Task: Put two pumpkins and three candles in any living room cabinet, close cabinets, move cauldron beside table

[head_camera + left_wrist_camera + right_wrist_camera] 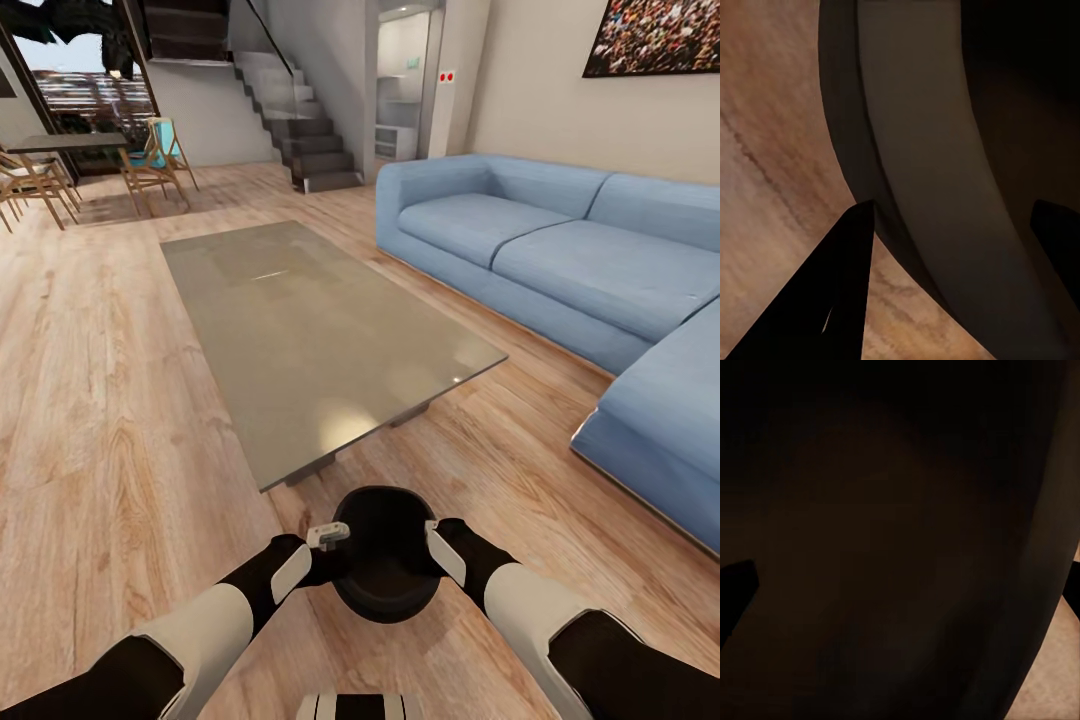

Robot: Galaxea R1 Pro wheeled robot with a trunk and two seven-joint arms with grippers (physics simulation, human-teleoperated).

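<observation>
Both arms carry the cauldron (384,560) toward the table's (300,330) near corner; left claw (952,247) straddles its rim, right claw's grip unreadable; a slip drops it.

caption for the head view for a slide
Both arms flank the black cauldron just short of the grey coffee table, blue sofa alongside.

Both arms reach forward and bend inward toward each other. The left gripper (335,545) and the right gripper (432,545) face one another, wrists turned in. Whether the jaws are closed is not visible.
</observation>
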